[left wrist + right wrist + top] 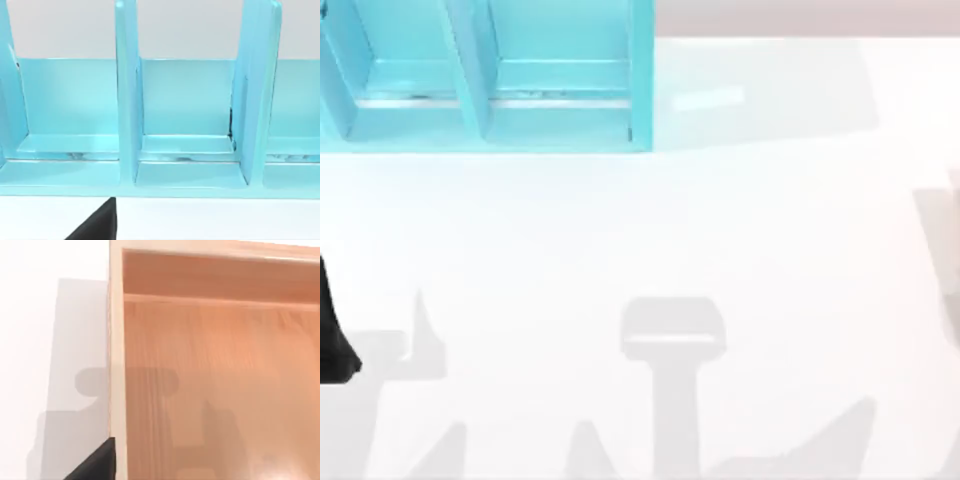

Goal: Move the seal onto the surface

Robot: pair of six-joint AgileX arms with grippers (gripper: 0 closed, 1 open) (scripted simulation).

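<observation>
The seal is out of view. The surface is the broad white tabletop, marked by grey shadows of the arms along its front. A black part of my left arm pokes in at the table's left edge. In the left wrist view a black corner of my left gripper hangs over the white top, facing the turquoise shelf. A black corner of my right gripper sits at the edge of a wooden box.
A turquoise shelf unit with upright dividers stands at the back left; its compartments look bare. A light wooden box with a raised rim lies under the right wrist camera. A pale shape touches the table's right edge.
</observation>
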